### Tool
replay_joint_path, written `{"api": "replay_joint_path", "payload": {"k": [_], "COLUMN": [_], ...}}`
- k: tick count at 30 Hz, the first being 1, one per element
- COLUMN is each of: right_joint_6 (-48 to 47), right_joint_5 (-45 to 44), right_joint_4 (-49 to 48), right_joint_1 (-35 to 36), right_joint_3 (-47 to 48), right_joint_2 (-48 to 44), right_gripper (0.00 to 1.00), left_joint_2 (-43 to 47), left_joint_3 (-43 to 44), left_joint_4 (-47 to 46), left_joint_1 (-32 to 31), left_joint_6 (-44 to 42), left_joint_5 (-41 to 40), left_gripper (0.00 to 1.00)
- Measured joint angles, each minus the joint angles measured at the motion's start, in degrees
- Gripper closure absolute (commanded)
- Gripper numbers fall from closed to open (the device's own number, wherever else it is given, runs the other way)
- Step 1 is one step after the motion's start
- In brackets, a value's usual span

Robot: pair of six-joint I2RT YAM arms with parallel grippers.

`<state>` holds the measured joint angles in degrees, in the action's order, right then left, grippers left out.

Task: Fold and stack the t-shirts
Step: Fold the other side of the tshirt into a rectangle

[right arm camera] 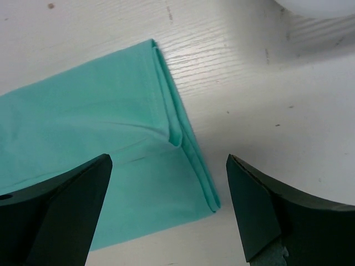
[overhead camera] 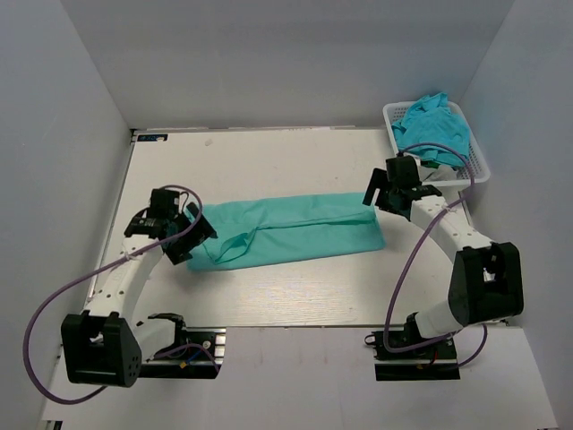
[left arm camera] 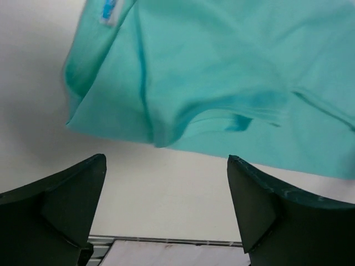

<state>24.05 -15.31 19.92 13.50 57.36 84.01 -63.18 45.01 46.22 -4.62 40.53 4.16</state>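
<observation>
A teal t-shirt [overhead camera: 295,231] lies on the white table, folded lengthwise into a long band. My left gripper [overhead camera: 191,233] hovers open at the band's left end, where the collar and a sleeve [left arm camera: 222,72] bunch up. Its fingers [left arm camera: 72,194] stand wide apart over bare table, just short of the cloth. At the band's right end my right gripper [overhead camera: 383,197] is open above the layered edge [right arm camera: 186,144], holding nothing. More crumpled teal t-shirt fabric [overhead camera: 436,125] fills the basket.
The white mesh basket [overhead camera: 481,161] stands at the table's far right corner, close behind the right arm. Grey walls enclose the table on three sides. The table's [overhead camera: 269,161] near edge and metal rail [left arm camera: 166,241] show under the left gripper.
</observation>
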Motion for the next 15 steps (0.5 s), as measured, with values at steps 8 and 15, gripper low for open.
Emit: {"api": "replay_joint_path", "payload": {"k": [8,15], "right_joint_6": [-0.17,1.05], "right_joint_5": [14.21,22.12], "right_joint_4": [-3.56,-6.95], "right_joint_1": [1.38,2.82], "right_joint_3": [1.79,1.66], "right_joint_2": [3.17,8.70], "right_gripper": [0.10,0.10], "left_joint_2": [-12.24,-24.33], "left_joint_3": [7.04,7.39], "left_joint_4": [-12.09,-22.16], "left_joint_1": [-0.87,-7.78], "left_joint_6": [-0.79,-0.52], "left_joint_5": [9.27,16.63], "left_gripper": [0.00,0.00]}}
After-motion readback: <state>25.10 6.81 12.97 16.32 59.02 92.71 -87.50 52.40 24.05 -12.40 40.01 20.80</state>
